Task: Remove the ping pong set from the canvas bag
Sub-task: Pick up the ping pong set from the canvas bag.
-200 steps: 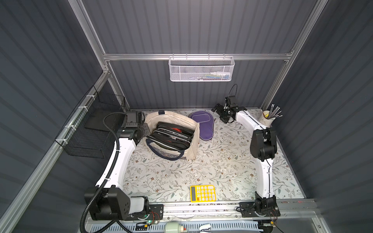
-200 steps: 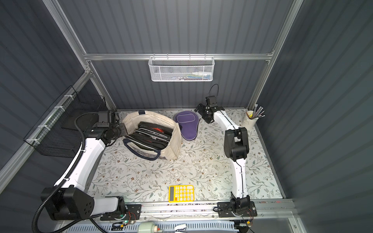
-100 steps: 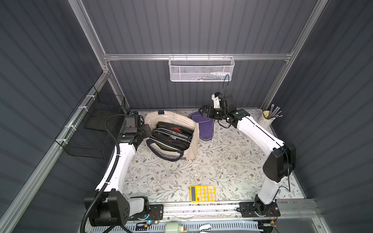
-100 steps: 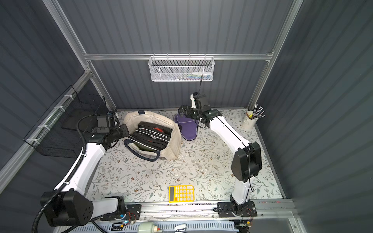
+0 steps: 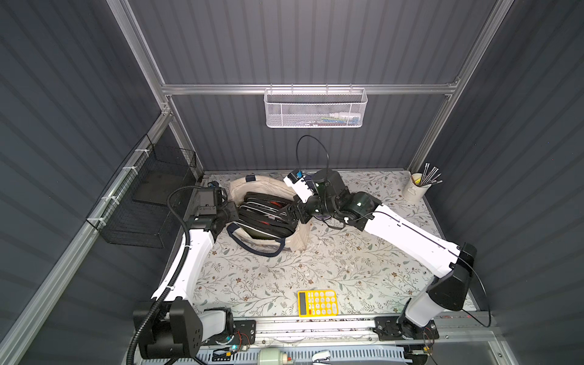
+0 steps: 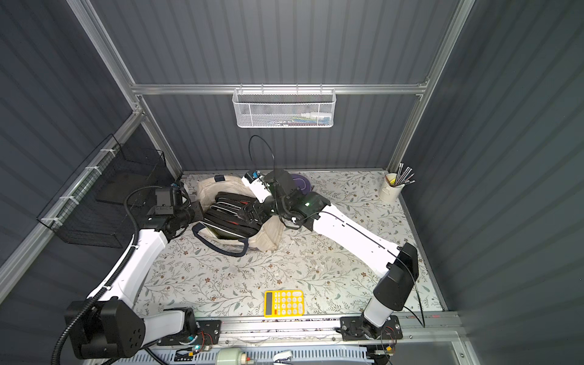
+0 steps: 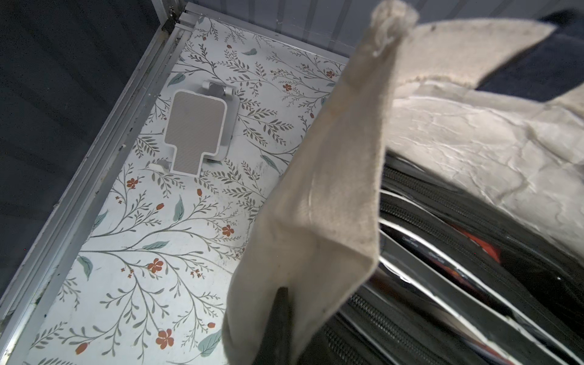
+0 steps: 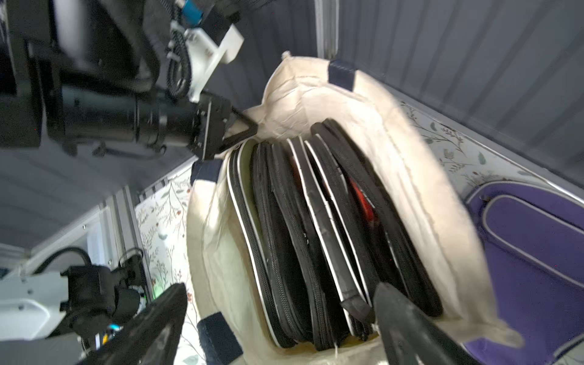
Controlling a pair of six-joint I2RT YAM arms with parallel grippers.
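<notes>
Pinching canvas bag (image 5: 299, 240) rim with left hand (image 5: 233, 212); spread right hand (image 8: 279, 290) hovers at ping pong set (image 5: 264, 218), risk: closing on canvas too, dragging bag along.

Yellow calculator (image 5: 317, 303), pen cup (image 5: 416, 189), white mesh basket (image 5: 315, 109)
</notes>
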